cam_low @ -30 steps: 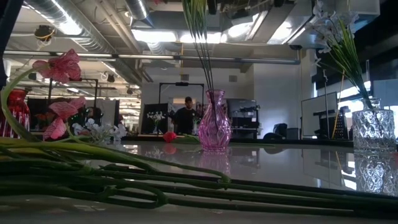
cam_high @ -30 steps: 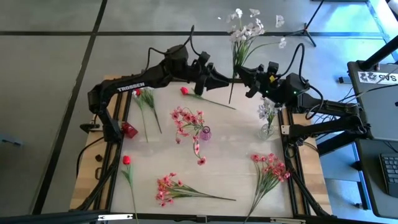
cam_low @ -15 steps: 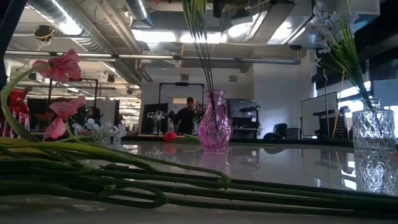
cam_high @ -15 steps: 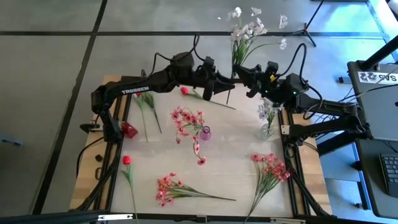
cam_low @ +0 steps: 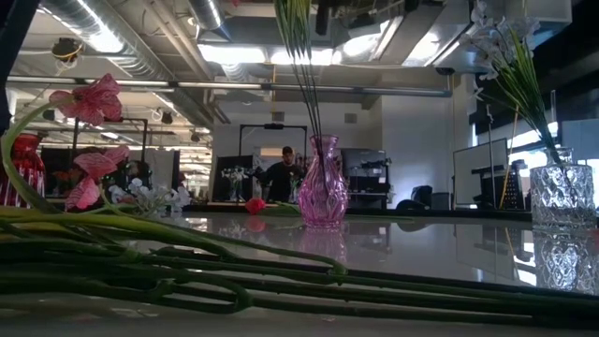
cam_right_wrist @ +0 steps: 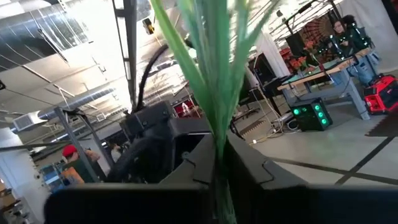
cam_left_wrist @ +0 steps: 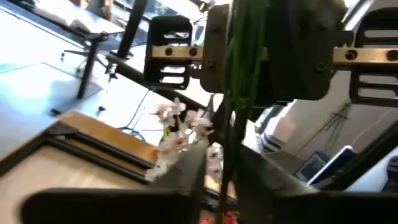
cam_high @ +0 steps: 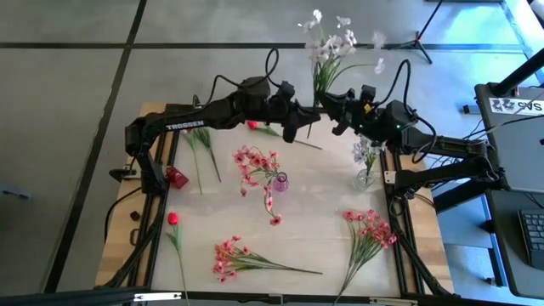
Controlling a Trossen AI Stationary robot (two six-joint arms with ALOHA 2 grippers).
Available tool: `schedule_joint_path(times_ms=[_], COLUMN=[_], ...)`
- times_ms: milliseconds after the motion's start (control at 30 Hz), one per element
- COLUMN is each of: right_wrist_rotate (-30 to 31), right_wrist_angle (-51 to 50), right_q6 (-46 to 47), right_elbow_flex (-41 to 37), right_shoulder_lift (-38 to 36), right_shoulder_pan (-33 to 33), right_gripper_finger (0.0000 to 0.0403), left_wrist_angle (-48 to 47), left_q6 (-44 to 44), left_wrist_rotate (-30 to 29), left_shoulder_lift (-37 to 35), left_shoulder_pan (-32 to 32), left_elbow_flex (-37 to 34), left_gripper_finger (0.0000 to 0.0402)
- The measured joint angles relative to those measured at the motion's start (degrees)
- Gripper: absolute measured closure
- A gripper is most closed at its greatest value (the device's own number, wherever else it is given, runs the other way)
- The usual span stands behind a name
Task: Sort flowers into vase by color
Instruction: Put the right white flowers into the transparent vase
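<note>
Both my grippers are meeting above the tabletop's (cam_high: 314, 229) far edge; my right gripper (cam_high: 327, 99) is clamping the white flowers' (cam_high: 333, 42) stems. My left gripper (cam_high: 299, 115) is alongside; whether its jaws are gripping, I cannot tell.

White blossoms (cam_high: 333, 41) on green stems (cam_right_wrist: 214, 74); pink vase (cam_low: 322, 195); red bud (cam_low: 254, 205).

Three vases (cam_high: 280, 182), two red buds (cam_high: 172, 218), two loose pink sprays (cam_high: 371, 228).

light: bright, from ceiling lamps (cam_low: 234, 51)
glare: on table (cam_low: 449, 253)
blur: both wrist views; near stems (cam_low: 140, 271) soft
</note>
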Motion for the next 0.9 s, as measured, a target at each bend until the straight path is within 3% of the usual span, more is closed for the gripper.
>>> schedule_joint_path(times_ms=[100,267,400,567,733,900], right_wrist_rotate=[-0.09,-3.88,-8.93,-12.10,-15.89,-14.99], right_wrist_angle=[-0.85,-7.81,-19.23,-30.03,-26.42,-27.17], right_q6=[0.19,0.78,3.05,3.81,2.25,1.98], right_elbow_flex=[0.00,0.02,0.02,0.07,0.07,0.07], right_shoulder_lift=[-0.02,-1.75,-4.79,-5.43,-3.30,-2.90], right_shoulder_pan=[-0.04,-0.04,-0.04,-0.04,-0.04,-0.07], right_gripper_finger=[0.0351,0.0311,0.0267,0.0225,0.0219,0.0254], left_wrist_angle=[-0.13,-6.08,-14.93,-19.21,-19.11,-19.37], left_q6=[1.01,5.26,10.34,14.52,14.51,14.19], left_wrist_rotate=[0.06,2.80,6.08,5.99,3.03,1.32], left_shoulder_lift=[0.00,0.00,0.00,0.00,0.00,0.00], left_shoulder_pan=[-0.04,0.17,-0.26,-1.88,-2.27,-1.97], left_elbow_flex=[0.00,0.00,0.00,-0.04,-0.04,-0.04], left_gripper_finger=[0.0389,0.0394,0.0394,0.0394,0.0394,0.0394])
